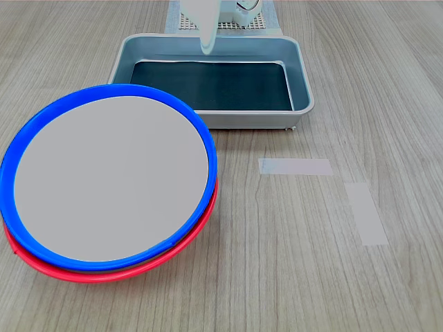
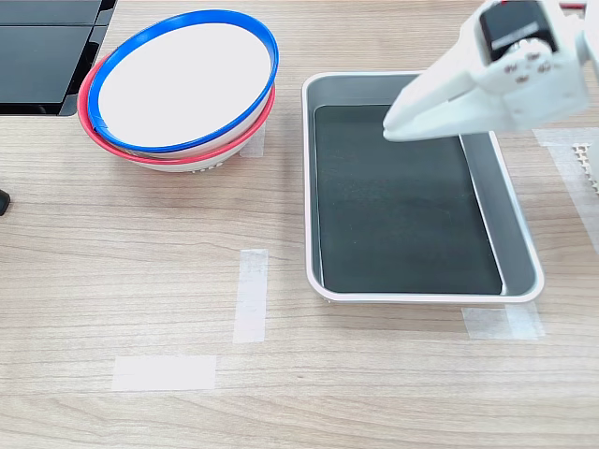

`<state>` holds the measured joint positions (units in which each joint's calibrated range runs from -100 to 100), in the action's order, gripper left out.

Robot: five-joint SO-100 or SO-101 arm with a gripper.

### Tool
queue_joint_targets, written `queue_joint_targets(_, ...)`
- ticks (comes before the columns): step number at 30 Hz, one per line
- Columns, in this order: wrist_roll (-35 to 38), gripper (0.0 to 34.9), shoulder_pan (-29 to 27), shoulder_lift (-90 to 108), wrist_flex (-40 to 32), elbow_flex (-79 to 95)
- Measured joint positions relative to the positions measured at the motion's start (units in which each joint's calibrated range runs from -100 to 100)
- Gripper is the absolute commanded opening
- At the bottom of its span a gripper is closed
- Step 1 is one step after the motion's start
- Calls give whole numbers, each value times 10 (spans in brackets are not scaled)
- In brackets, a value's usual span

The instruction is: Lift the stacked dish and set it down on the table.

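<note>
The stacked dish [image 1: 111, 180] [image 2: 182, 79], a big round plate with a blue rim and pale centre, lies tilted on top of a red-rimmed plate [image 1: 104, 273] [image 2: 173, 152]. The pair rests on the table [image 1: 291, 277] [image 2: 112, 262], at the first exterior view's left and the second exterior view's upper left. My white gripper [image 1: 208, 47] [image 2: 391, 131] hovers over the metal tray, well apart from the plates. Its fingers are pressed together with nothing between them.
A grey metal tray [image 1: 208, 120] [image 2: 421, 297] with a dark bottom sits beside the plates. Several pale tape strips [image 1: 295, 167] [image 1: 365, 213] [image 2: 251, 295] [image 2: 164, 372] mark the wood. A black object [image 2: 37, 56] fills the second exterior view's upper left corner.
</note>
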<state>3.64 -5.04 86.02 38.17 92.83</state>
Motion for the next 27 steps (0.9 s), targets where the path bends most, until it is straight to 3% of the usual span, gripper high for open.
queue_joint_targets(3,21,108,-27,-171,-37,-113)
queue_joint_targets(6,33,133,-48,-266,-39,-178)
queue_joint_targets(8,42,168,-62,-358,-36,-257)
queue_joint_targets(10,46,169,-72,-401,-31,-295)
queue_joint_targets(14,60,207,-94,-529,-20,-399)
queue_joint_targets(21,74,206,-112,-667,-7,-506)
queue_joint_targets(27,77,169,-111,-743,-15,-553)
